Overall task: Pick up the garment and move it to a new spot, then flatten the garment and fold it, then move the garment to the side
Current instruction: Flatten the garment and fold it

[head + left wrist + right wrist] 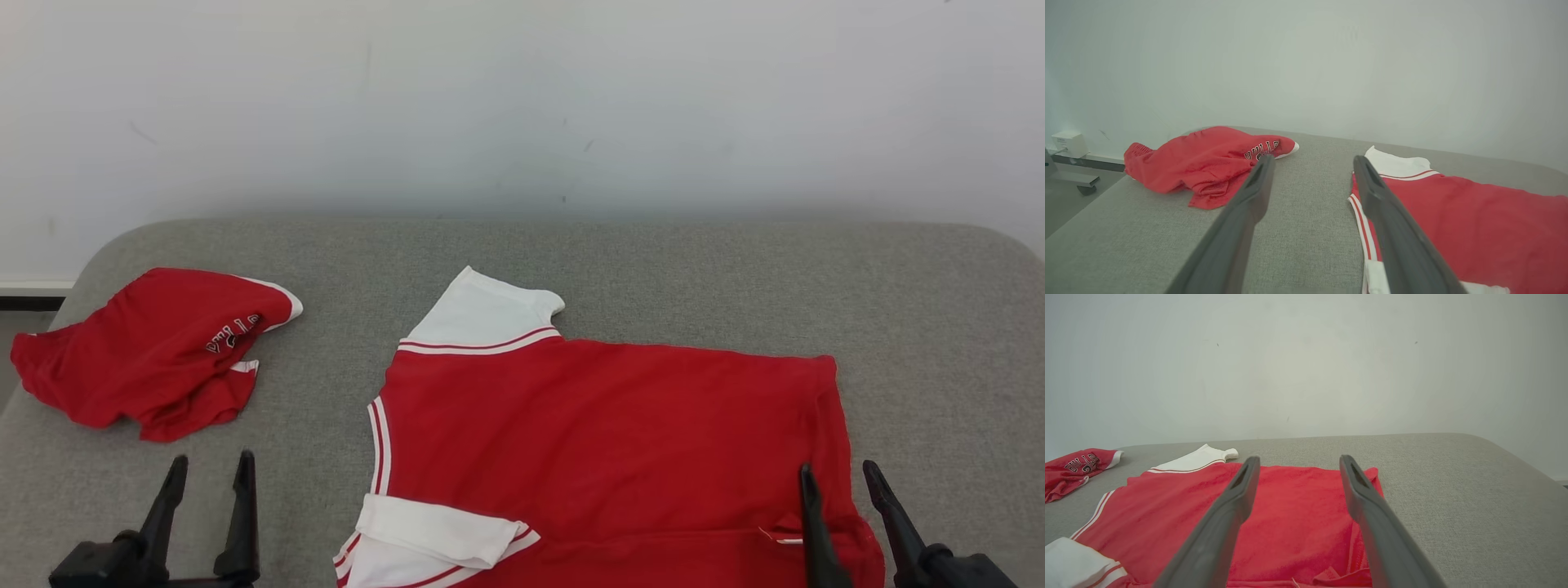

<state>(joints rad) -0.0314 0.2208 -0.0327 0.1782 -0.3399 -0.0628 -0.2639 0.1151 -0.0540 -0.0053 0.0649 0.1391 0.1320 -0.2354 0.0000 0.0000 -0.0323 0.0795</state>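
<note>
The garment [604,433] is a red shirt with white, red-striped sleeves, spread out on the grey padded table [694,278]. Its far sleeve [482,314] lies flat and its near sleeve [433,531] is folded over. My left gripper [211,459] stands open over bare table, left of the shirt's collar end. In the left wrist view the left gripper [1313,159] has nothing between its fingers, with the garment [1474,220] to its right. My right gripper [838,468] is open above the shirt's hem corner. The right wrist view shows the right gripper [1299,458] over the garment [1298,514].
A crumpled red pair of shorts with lettering [147,351] lies at the table's far left, near its edge; these shorts [1200,163] sit ahead-left of the left fingers. A pale wall runs behind. Bare table [1453,477] stretches right of the shirt. A wheeled stand [1086,190] sits on the floor.
</note>
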